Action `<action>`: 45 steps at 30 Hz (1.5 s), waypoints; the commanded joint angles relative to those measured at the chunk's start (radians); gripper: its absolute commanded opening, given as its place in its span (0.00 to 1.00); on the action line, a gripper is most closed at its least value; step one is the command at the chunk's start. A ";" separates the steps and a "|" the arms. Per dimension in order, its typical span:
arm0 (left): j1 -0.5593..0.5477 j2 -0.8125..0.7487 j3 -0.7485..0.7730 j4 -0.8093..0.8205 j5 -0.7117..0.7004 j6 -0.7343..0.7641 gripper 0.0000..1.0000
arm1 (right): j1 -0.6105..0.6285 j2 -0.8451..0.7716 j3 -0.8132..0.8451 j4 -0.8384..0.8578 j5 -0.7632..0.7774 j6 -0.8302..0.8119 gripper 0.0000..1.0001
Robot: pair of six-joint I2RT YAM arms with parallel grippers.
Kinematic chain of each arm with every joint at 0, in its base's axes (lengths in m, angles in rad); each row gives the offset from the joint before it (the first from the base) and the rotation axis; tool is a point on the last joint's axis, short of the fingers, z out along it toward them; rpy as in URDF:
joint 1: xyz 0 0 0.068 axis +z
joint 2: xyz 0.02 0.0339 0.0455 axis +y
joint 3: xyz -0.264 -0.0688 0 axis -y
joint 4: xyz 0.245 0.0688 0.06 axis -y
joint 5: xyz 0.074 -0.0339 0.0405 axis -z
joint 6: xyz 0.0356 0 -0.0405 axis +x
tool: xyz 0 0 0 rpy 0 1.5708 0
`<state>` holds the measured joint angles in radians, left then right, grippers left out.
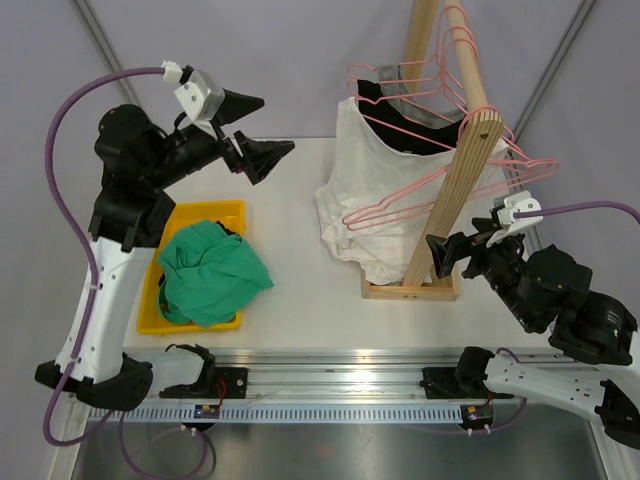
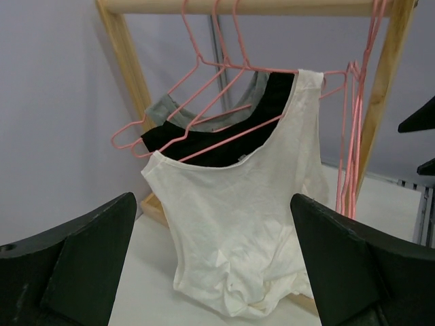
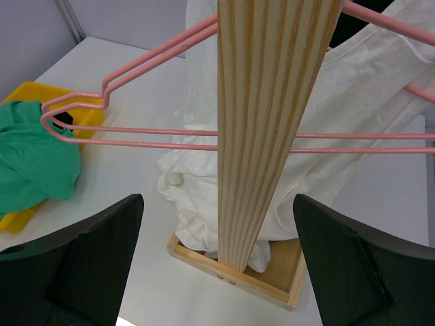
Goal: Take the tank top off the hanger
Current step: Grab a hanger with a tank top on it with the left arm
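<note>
Two end effectors stand with fingers spread wide and nothing between them: the left end effector (image 1: 268,125) is raised over the far left of the surface (image 1: 300,195), and the right end effector (image 1: 450,255) is raised somewhat lower, just beside the near upright of the wooden rack (image 1: 462,165). The white tank top (image 1: 365,190) hangs from a pink hanger (image 2: 231,139) on the rack's rail. Its long axis runs downward and its hem is bunched on the surface and the rack's foot. It sits askew, one strap high by the hook and the other shoulder lower.

From the left end effector the garment lies to the right, its broad front turned that way, with bare surface between them. The right one is nearer, but the upright stands squarely between it and the cloth, and empty pink hangers (image 3: 75,115) jut toward it. The left side therefore looks the freer approach. A yellow bin (image 1: 232,208) holding green cloth (image 1: 210,272) lies under that arm, well apart from the rack
</note>
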<state>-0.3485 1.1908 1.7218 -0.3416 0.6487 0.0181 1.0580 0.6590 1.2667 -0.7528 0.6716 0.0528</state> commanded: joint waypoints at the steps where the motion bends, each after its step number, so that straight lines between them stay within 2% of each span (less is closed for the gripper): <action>1: -0.010 0.120 0.106 -0.071 0.129 0.074 0.99 | -0.007 -0.009 0.037 0.001 0.029 -0.010 0.99; 5: -0.088 0.280 0.304 -0.180 0.140 0.172 0.99 | -0.006 -0.006 0.042 -0.003 0.034 -0.005 0.99; 10: -0.106 0.516 0.611 -0.246 0.222 0.203 0.99 | -0.007 0.016 0.054 -0.019 0.034 0.007 1.00; 18: -0.106 0.639 0.636 -0.094 0.290 0.178 0.99 | -0.007 0.047 0.069 -0.031 0.039 0.013 1.00; 19: -0.106 0.647 0.634 -0.077 0.304 0.177 0.96 | -0.006 0.047 0.069 -0.031 0.037 0.012 1.00; 25: -0.106 0.731 0.631 0.132 0.373 0.148 0.93 | -0.007 0.047 0.066 -0.042 0.049 0.019 1.00; 35: -0.107 0.894 0.648 0.409 0.361 0.059 0.96 | -0.007 0.096 0.034 0.022 0.056 -0.019 0.99; 39: -0.109 0.981 0.725 0.467 0.341 0.005 0.94 | -0.006 0.106 0.028 0.059 0.037 -0.031 0.99; 45: -0.112 1.038 0.716 0.565 0.339 -0.064 0.91 | -0.007 0.110 0.010 0.056 0.063 -0.028 1.00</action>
<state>-0.4545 2.2215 2.3894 0.0929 0.9852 0.0086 1.0580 0.7689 1.2808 -0.7433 0.6994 0.0380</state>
